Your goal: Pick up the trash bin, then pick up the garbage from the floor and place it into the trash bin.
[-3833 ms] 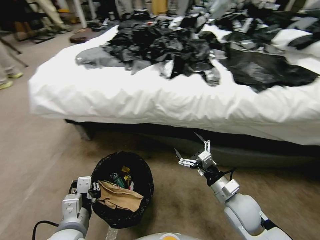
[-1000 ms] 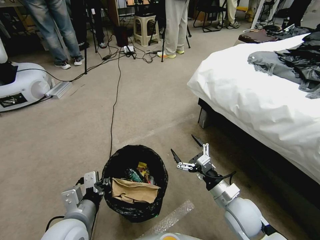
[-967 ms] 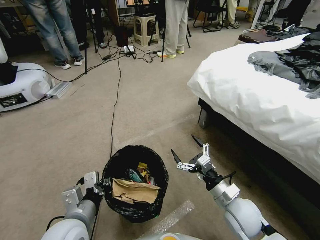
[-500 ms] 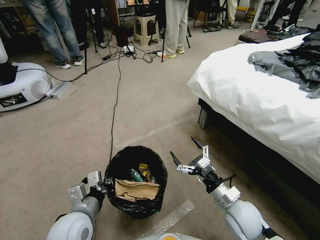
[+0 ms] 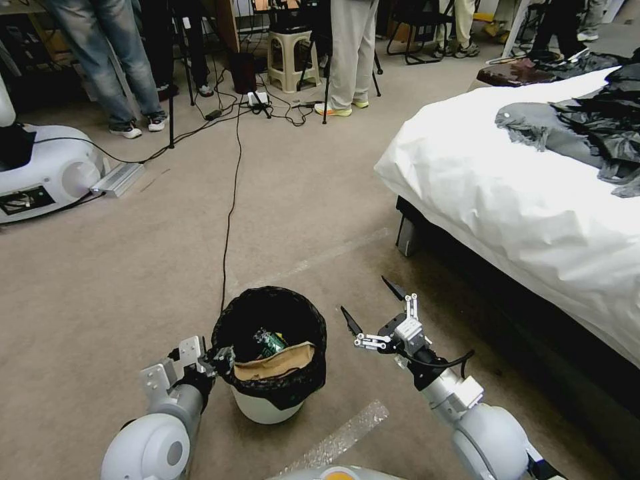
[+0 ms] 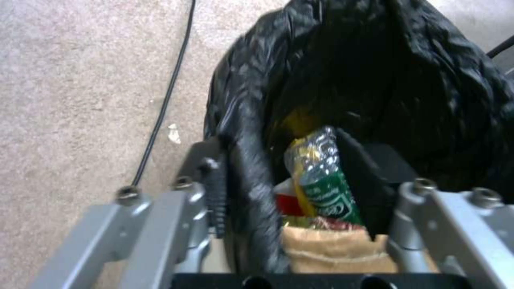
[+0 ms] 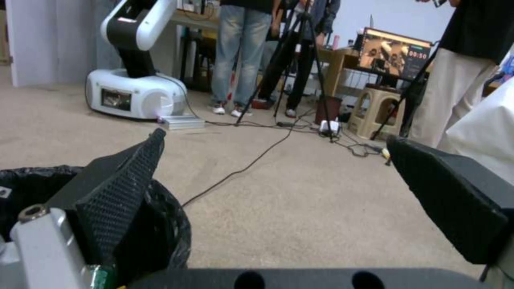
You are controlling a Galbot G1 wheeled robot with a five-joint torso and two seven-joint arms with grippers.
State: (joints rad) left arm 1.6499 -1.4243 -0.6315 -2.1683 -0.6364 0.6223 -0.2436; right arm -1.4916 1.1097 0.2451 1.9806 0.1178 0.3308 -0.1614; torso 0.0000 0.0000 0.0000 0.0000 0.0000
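Observation:
The trash bin [image 5: 265, 408] is a white bucket lined with a black bag [image 6: 407, 80] and stands upright, low over the carpet floor [image 5: 120, 280]. My left gripper [image 5: 221, 357] is opening on its near-left rim, with one finger [image 6: 210, 188] outside and the other [image 6: 369, 184] inside. Garbage lies in the bin: a green-labelled clear bottle [image 6: 321, 176], a brown paper bag [image 5: 277, 365] and red and yellow wrappers. My right gripper [image 5: 370, 304] hangs open and empty just right of the bin, fingers [image 7: 123, 180] spread wide. A tiny pale scrap [image 6: 174, 133] lies on the carpet beside the bin.
A bed under a white sheet [image 5: 520, 200] fills the right side, with black bags [image 5: 600, 133] piled on it. A black cable [image 5: 230, 200] runs across the carpet toward the bin. Another robot's white base [image 5: 47, 173] stands far left. People's legs and a stool [image 5: 290, 60] are behind.
The left arm has lowered the bin, so its white wall now shows. The right gripper sank slightly and stayed open. Since the oldest frame the camera has turned away from the bed.

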